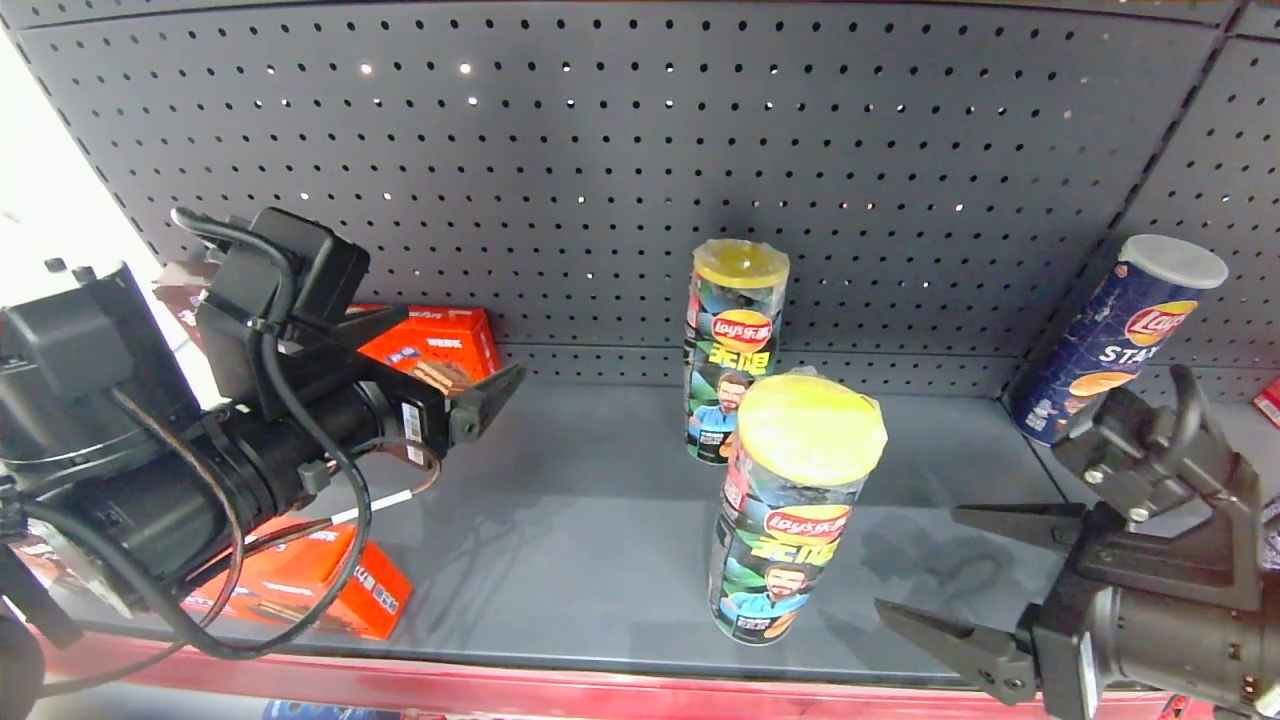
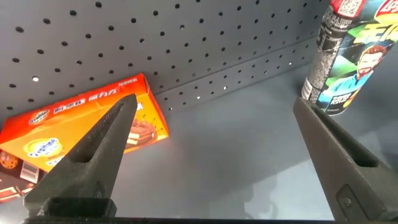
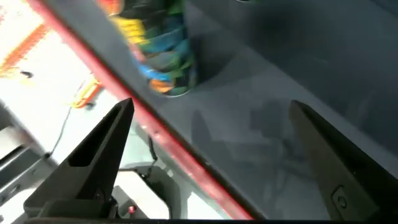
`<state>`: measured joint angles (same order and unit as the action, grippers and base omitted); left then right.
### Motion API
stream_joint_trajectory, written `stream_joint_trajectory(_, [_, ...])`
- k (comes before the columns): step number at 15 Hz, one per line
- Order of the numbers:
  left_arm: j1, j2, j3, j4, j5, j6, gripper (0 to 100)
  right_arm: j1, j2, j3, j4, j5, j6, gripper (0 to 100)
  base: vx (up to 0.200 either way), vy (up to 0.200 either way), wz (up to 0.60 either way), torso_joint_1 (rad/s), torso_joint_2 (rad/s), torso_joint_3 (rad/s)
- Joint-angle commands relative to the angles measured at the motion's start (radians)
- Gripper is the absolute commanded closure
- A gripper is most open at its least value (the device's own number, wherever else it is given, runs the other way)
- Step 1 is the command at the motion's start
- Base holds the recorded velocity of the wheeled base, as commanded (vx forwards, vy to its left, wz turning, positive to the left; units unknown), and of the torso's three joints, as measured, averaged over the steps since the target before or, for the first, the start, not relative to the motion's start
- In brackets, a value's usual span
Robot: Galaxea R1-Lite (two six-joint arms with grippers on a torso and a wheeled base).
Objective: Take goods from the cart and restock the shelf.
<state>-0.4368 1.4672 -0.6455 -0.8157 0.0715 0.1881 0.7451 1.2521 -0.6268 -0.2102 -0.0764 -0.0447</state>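
Two yellow-lidded chip cans stand upright on the grey shelf (image 1: pixel 560 500): a back can (image 1: pixel 735 350) near the pegboard and a front can (image 1: pixel 790 510) near the red front edge. My left gripper (image 1: pixel 440 360) hovers open and empty over the shelf's left part, beside a red biscuit box (image 1: pixel 440 345). In the left wrist view the gripper (image 2: pixel 211 112) points at bare shelf between the box (image 2: pixel 87 127) and the back can (image 2: pixel 348 62). My right gripper (image 1: pixel 920 562) is open and empty, right of the front can. In the right wrist view that can (image 3: pixel 161 56) lies beyond the open gripper (image 3: pixel 211 109).
A blue chip can (image 1: pixel 1115 340) leans against the pegboard at the right. An orange box (image 1: pixel 300 585) lies at the shelf's front left under my left arm. The red shelf lip (image 3: pixel 124 99) runs along the front. Bare shelf lies between the boxes and the cans.
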Motion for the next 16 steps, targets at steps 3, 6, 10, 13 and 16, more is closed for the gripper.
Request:
stream_joint_trajectory(3, [-0.003,0.019,-0.028,0.000,0.001,0.002,0,-0.009,0.115,-0.073,0.005,-0.077,0.008,0,0.000,0.000,0.00,0.000,0.00,0.000])
stream_joint_trajectory(6, [-0.002,0.019,-0.031,0.000,0.001,0.002,0,-0.049,0.145,-0.076,0.003,-0.095,0.011,0,0.000,0.000,0.00,0.000,0.00,0.000])
stream_joint_trajectory(10, [-0.002,0.019,-0.034,0.000,0.001,0.002,0,-0.044,0.167,-0.090,0.002,-0.094,0.011,0,0.000,0.000,0.00,0.000,0.00,0.000])
stream_joint_trajectory(13, [0.000,0.019,-0.031,0.000,0.001,0.002,0,-0.018,0.170,-0.097,0.002,-0.094,0.011,0,0.000,0.000,0.00,0.000,0.00,0.000])
stream_joint_trajectory(16, [0.000,0.019,-0.032,0.000,0.001,0.002,0,-0.009,0.190,-0.113,0.000,-0.095,0.011,0,0.000,0.000,0.00,0.000,0.00,0.000])
